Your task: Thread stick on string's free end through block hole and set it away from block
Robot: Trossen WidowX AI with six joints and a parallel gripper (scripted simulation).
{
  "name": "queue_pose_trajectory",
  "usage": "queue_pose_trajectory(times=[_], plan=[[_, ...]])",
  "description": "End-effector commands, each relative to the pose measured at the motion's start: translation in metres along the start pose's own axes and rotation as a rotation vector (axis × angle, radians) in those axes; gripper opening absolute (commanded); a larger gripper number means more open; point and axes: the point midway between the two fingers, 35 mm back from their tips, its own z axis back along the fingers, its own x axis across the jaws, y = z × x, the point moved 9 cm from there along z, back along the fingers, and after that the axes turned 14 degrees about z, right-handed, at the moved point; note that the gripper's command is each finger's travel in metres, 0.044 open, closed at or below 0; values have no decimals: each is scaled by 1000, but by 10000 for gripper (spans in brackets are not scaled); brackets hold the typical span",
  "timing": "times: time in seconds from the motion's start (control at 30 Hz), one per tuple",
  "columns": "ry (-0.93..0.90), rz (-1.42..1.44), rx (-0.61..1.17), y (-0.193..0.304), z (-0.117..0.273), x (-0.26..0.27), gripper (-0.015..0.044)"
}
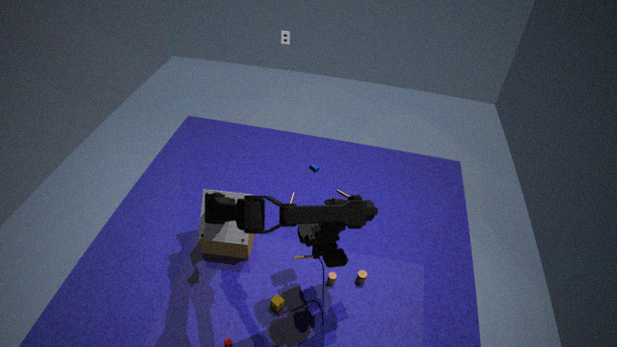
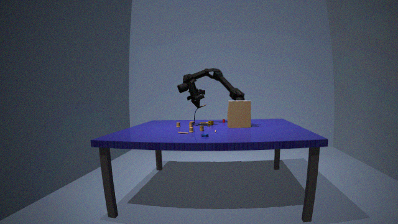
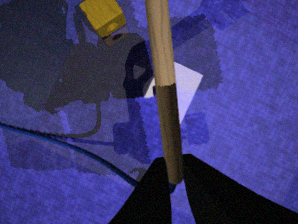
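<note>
My gripper (image 1: 318,253) (image 2: 198,107) (image 3: 173,164) is shut on the stick at the end of the string, well above the table. The stick (image 1: 304,257) (image 2: 203,106) (image 3: 161,52) is pinched near its string end; the rest sticks out. The blue string (image 1: 323,294) (image 2: 194,116) (image 3: 82,150) hangs from that end; in the top view it runs off the bottom edge. The yellow wooden block (image 1: 278,303) (image 2: 211,122) (image 3: 102,15) stands on the table, lower than the stick and apart from it; a hole shows in one face. I cannot make out the button.
Wooden pegs (image 1: 332,278) (image 1: 362,277) (image 2: 178,124) stand on the table (image 1: 410,193) (image 2: 264,137). Two loose sticks (image 1: 292,198) (image 1: 343,194) and a blue piece (image 1: 314,167) (image 2: 204,135) lie farther off. A red piece (image 1: 228,342) (image 2: 224,121) and the arm's large box (image 1: 224,249) (image 2: 239,114) also stand there.
</note>
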Motion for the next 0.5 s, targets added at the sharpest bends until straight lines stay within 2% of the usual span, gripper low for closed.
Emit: queue_pose_trajectory(times=[0.0, 0.47], plan=[[-9, -10, 2, 1, 2, 1, 0], [-19, -490, 7, 2, 2, 1, 0]])
